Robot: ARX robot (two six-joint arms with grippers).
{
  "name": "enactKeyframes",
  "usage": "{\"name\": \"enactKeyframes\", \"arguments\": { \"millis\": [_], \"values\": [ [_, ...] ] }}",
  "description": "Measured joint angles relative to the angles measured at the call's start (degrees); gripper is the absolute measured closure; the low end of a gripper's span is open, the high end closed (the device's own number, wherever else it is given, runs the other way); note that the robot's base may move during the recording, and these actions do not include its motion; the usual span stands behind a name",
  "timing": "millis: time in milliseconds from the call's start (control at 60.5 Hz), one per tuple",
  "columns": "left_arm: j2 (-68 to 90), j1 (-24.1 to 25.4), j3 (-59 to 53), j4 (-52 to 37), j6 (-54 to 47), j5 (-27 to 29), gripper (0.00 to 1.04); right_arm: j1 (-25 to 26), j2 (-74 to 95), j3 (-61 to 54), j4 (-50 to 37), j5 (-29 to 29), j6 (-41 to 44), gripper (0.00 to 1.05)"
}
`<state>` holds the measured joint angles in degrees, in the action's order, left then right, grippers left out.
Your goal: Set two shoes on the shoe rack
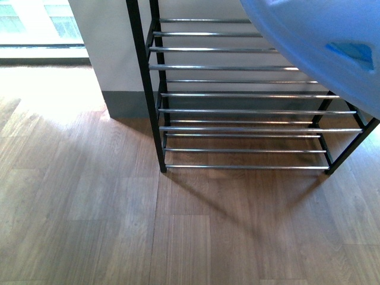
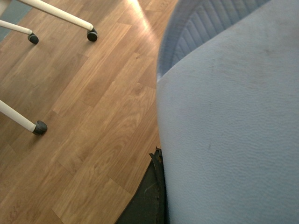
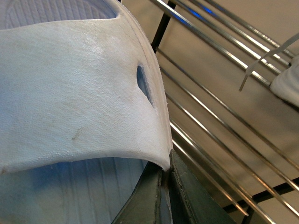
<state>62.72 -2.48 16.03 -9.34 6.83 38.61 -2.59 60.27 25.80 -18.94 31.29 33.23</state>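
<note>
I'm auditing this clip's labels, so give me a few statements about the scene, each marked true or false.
1. The shoe rack has solid wooden shelves. False: its shelves are chrome rods.
2. A light-blue slide fills the front view's upper right corner. True.
3. The rack stands on carpet. False: it stands on a wood-look floor.
4. The right gripper grips the slide at its strap. True.
5. The left wrist view shows white legs ending in dark casters. True.
</note>
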Motion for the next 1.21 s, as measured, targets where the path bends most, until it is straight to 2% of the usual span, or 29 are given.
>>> {"name": "enactKeyframes", "arguments": {
  "millis": [1075,1141,1207],
  "values": [
    [-0.09,0.00,0.02,0.00,-0.02,0.22,1.03,-0.11,0.02,0.02,-0.11,0.20,-0.04,1.03],
    [-0.11,0.00,0.02,0.00,-0.02,0.22,1.03,-0.68,0.66,-0.79,-5.79,-0.20,-4.35,1.03],
    [-0.11,0.00,0.00,0.02,-0.02,0.24,1.03,-2.40,2.23,0.02,-10.27,-3.63,-11.98,1.03]
  ]
}}
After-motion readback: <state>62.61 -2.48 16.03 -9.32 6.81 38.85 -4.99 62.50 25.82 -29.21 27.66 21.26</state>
